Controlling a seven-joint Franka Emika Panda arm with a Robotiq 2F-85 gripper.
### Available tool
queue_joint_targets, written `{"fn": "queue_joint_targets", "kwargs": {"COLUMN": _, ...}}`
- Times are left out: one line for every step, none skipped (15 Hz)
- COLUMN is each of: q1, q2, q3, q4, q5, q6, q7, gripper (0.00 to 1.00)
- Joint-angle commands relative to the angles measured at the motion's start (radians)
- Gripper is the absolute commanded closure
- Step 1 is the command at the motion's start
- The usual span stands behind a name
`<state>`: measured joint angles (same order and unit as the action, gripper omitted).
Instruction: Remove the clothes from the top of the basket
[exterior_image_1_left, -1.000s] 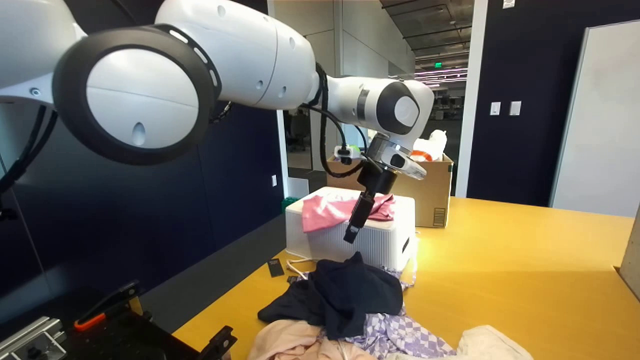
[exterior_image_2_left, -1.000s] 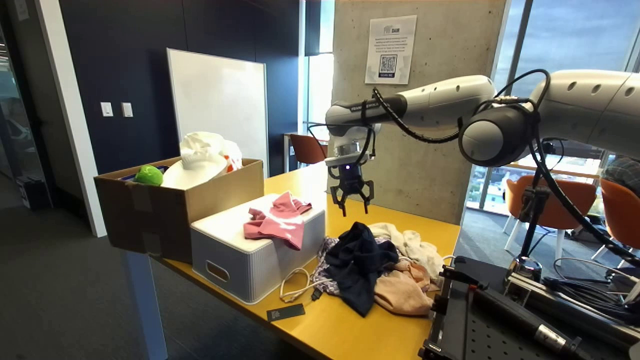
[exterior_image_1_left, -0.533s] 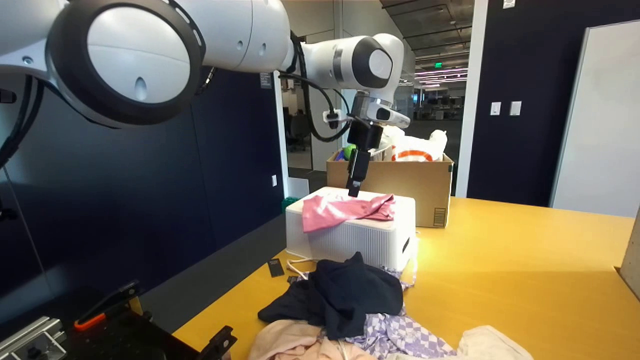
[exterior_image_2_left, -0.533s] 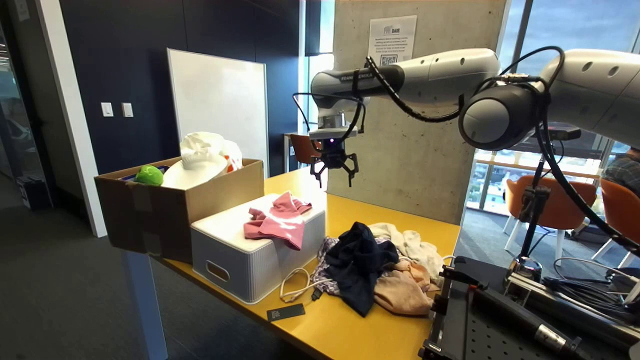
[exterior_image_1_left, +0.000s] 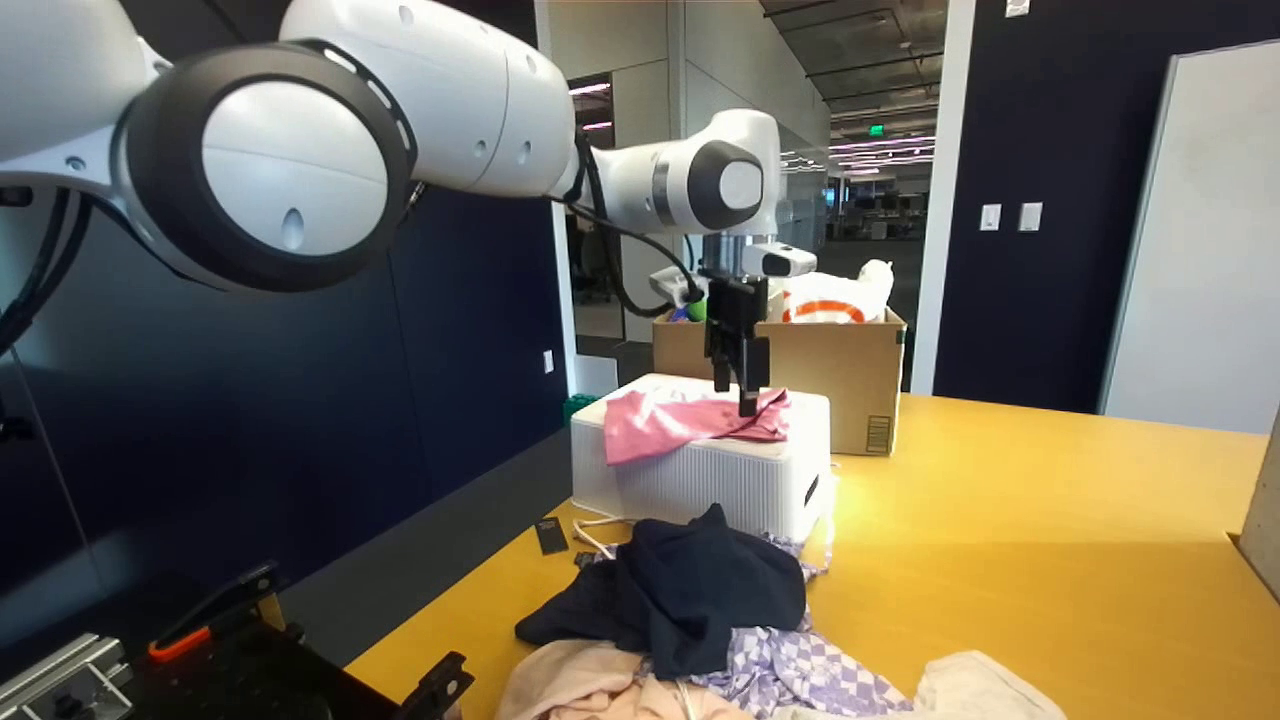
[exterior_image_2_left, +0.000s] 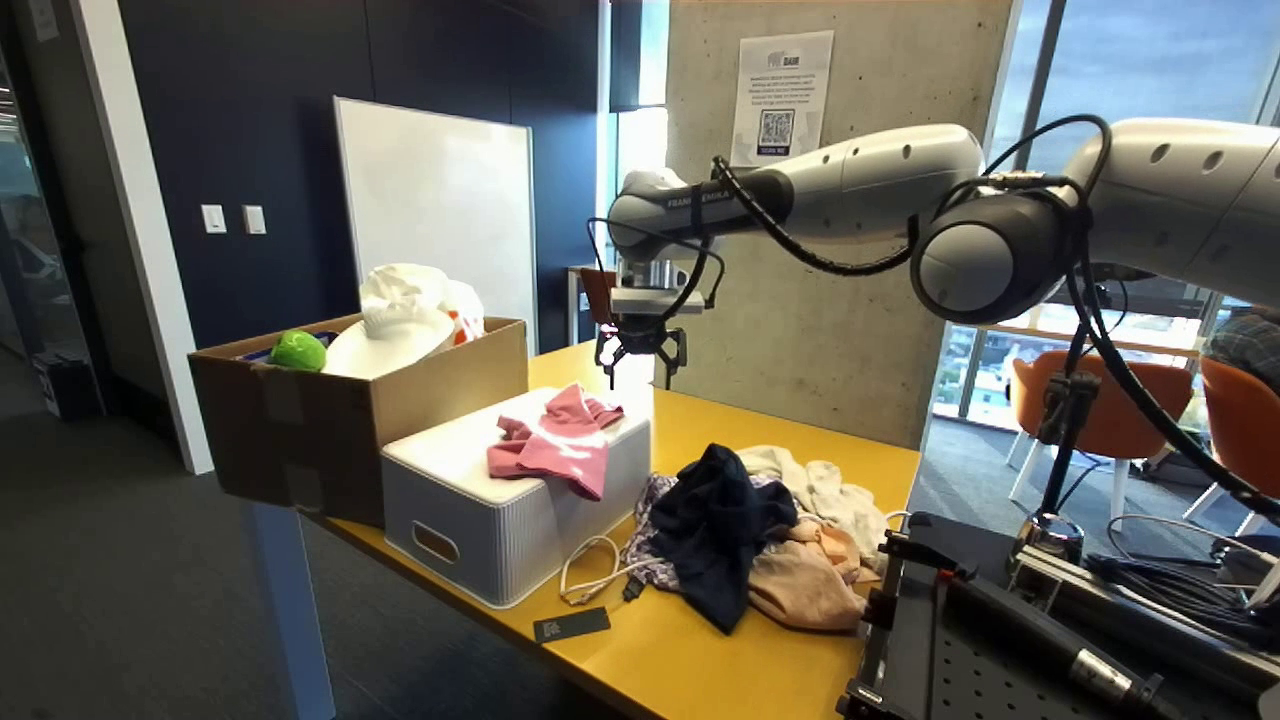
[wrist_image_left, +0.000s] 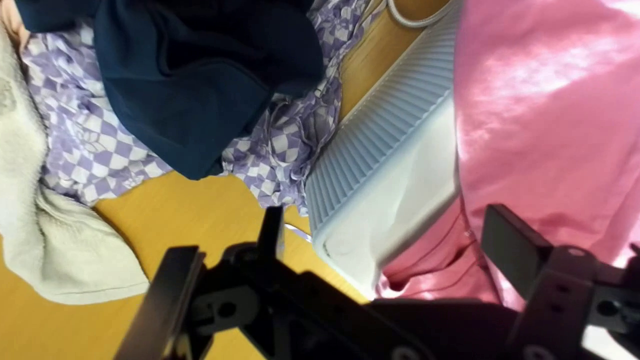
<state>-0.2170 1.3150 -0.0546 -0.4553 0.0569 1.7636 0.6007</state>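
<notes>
Now the end effector (exterior_image_2_left: 640, 382) stands differently from a second ago, when it leaned out above the clothes pile (exterior_image_1_left: 785, 672). Half a second ago it was higher and closer to the basket (exterior_image_2_left: 540, 530); since then it has come down somewhat and straightened, so that it points almost straight down near one end of the basket. It has turned too: an exterior view shows both fingers (exterior_image_1_left: 748, 402) side by side, where earlier they lined up as one. They are spread wide, with a broad gap between them in the wrist view, and have hold of nothing. In an exterior view they hang near the pink cloth (exterior_image_2_left: 555, 445) but apart from it.

The pink cloth itself has not shifted. It lies crumpled across the top of the basket, one part hanging over the edge of the long ribbed side. Strong light bleaches some of its folds nearly white. In the wrist view it looks smooth and slightly shiny, with deeper, redder creases close to the basket's corner.

Just beside the basket, on the yellow counter (exterior_image_2_left: 700, 665), the navy cloth (exterior_image_2_left: 720, 530) rests over the checked cloth (wrist_image_left: 95, 150), near the peach cloth (exterior_image_2_left: 810, 585) and the cream cloth (exterior_image_2_left: 830, 495), all as before.
</notes>
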Motion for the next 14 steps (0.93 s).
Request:
{"fn": "queue_joint_targets", "kwargs": {"q1": 0.060, "q2": 0.042, "q3": -0.046, "q4": 0.027, "q5": -0.052, "q6": 0.068, "q7": -0.026, "gripper": 0.00}}
{"fn": "queue_joint_targets", "kwargs": {"q1": 0.074, "q2": 0.043, "q3": -0.055, "q4": 0.026, "q5": -0.066, "q6": 0.078, "q7": -0.028, "gripper": 0.00}}
{"fn": "queue_joint_targets", "kwargs": {"q1": 0.086, "q2": 0.044, "q3": -0.064, "q4": 0.026, "q5": -0.077, "q6": 0.088, "q7": -0.027, "gripper": 0.00}}
{"fn": "queue_joint_targets", "kwargs": {"q1": 0.093, "q2": 0.044, "q3": -0.068, "q4": 0.023, "q5": -0.083, "q6": 0.094, "q7": -0.032, "gripper": 0.00}}
{"fn": "queue_joint_targets", "kwargs": {"q1": 0.100, "q2": 0.040, "q3": -0.073, "q4": 0.015, "q5": -0.090, "q6": 0.101, "q7": -0.036, "gripper": 0.00}}
{"fn": "queue_joint_targets", "kwargs": {"q1": 0.104, "q2": 0.036, "q3": -0.078, "q4": 0.006, "q5": -0.097, "q6": 0.112, "q7": -0.039, "gripper": 0.00}}
{"fn": "queue_joint_targets", "kwargs": {"q1": 0.104, "q2": 0.039, "q3": -0.081, "q4": 0.008, "q5": -0.098, "q6": 0.128, "q7": -0.041, "gripper": 0.00}}
{"fn": "queue_joint_targets", "kwargs": {"q1": 0.104, "q2": 0.040, "q3": -0.084, "q4": 0.009, "q5": -0.098, "q6": 0.133, "q7": -0.046, "gripper": 0.00}}
{"fn": "queue_joint_targets", "kwargs": {"q1": 0.104, "q2": 0.041, "q3": -0.086, "q4": 0.009, "q5": -0.099, "q6": 0.141, "q7": -0.051, "gripper": 0.00}}
{"fn": "queue_joint_targets", "kwargs": {"q1": 0.104, "q2": 0.046, "q3": -0.088, "q4": 0.012, "q5": -0.100, "q6": 0.160, "q7": -0.055, "gripper": 0.00}}
{"fn": "queue_joint_targets", "kwargs": {"q1": 0.104, "q2": 0.046, "q3": -0.089, "q4": 0.008, "q5": -0.099, "q6": 0.158, "q7": -0.062, "gripper": 0.00}}
{"fn": "queue_joint_targets", "kwargs": {"q1": 0.105, "q2": 0.046, "q3": -0.093, "q4": 0.006, "q5": -0.101, "q6": 0.156, "q7": -0.065, "gripper": 0.00}}
{"fn": "queue_joint_targets", "kwargs": {"q1": 0.105, "q2": 0.043, "q3": -0.080, "q4": 0.008, "q5": -0.087, "q6": 0.156, "q7": -0.071, "gripper": 0.00}}
{"fn": "queue_joint_targets", "kwargs": {"q1": 0.102, "q2": 0.041, "q3": -0.082, "q4": 0.002, "q5": -0.084, "q6": 0.138, "q7": -0.054, "gripper": 0.00}}
